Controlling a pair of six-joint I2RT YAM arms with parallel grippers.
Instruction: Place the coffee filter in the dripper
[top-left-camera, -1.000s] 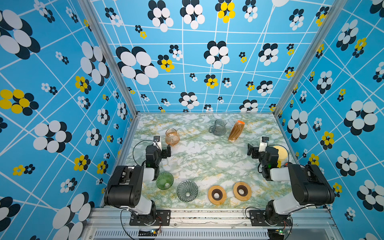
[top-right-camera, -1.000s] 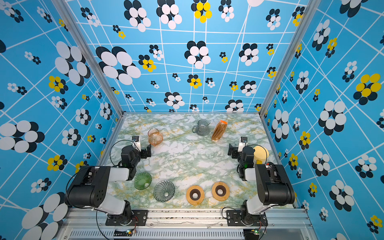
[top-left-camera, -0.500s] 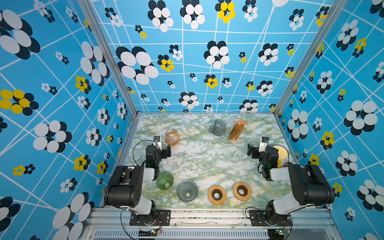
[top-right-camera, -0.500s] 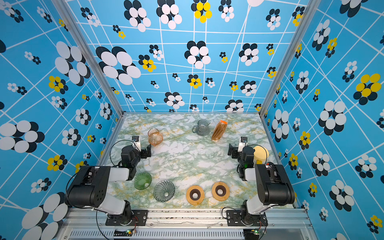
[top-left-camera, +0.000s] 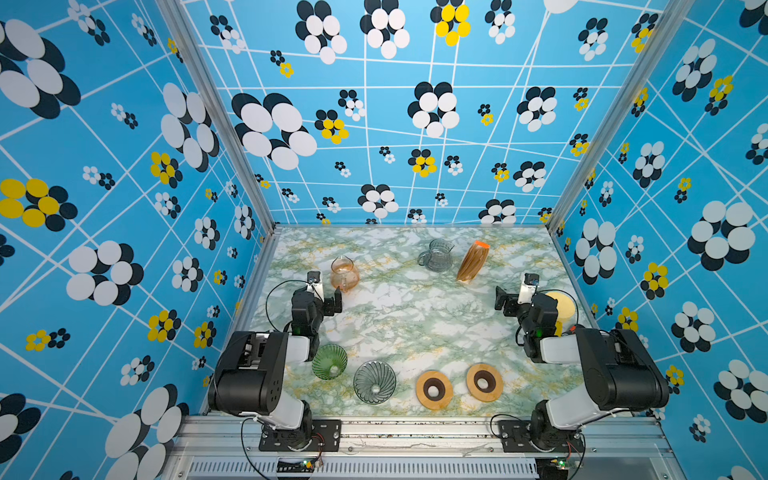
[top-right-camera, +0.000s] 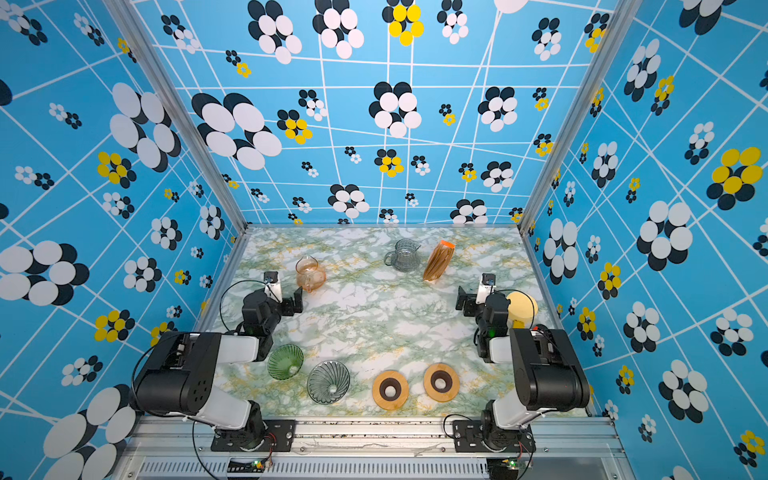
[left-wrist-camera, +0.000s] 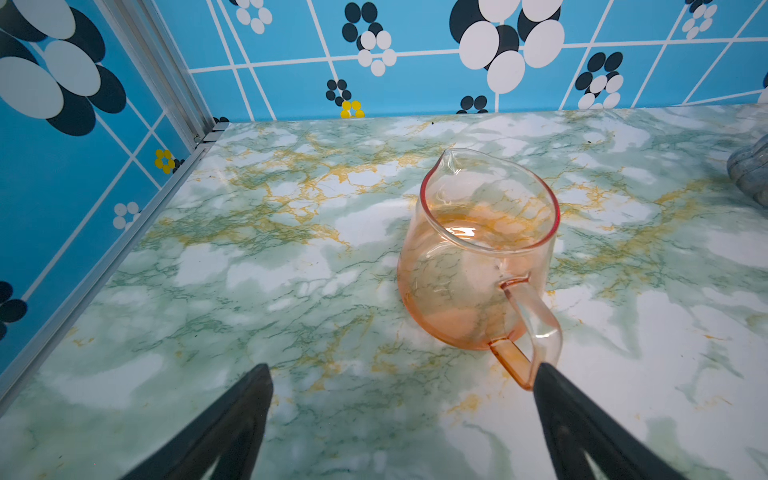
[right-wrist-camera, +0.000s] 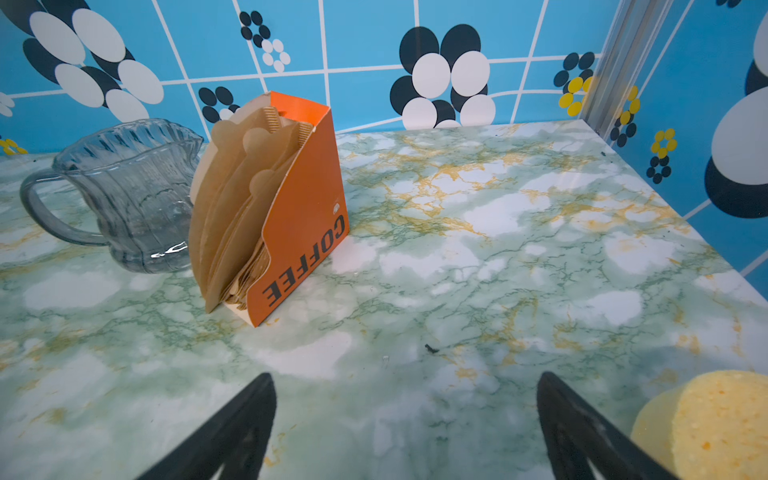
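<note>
Brown paper filters wait boxed at one o'clock.
Nothing has moved, so nothing is begun: left gripper and right gripper gape empty; green dripper, seemingly glass, sits at seven o'clock.

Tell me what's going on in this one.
Nothing is held yet. Both arms sit low over the marble table. The left tool is open, close to the handle of the orange glass pitcher. The right tool is open, facing the orange box of paper filters. The green dripper and grey dripper at the front are empty.
</note>
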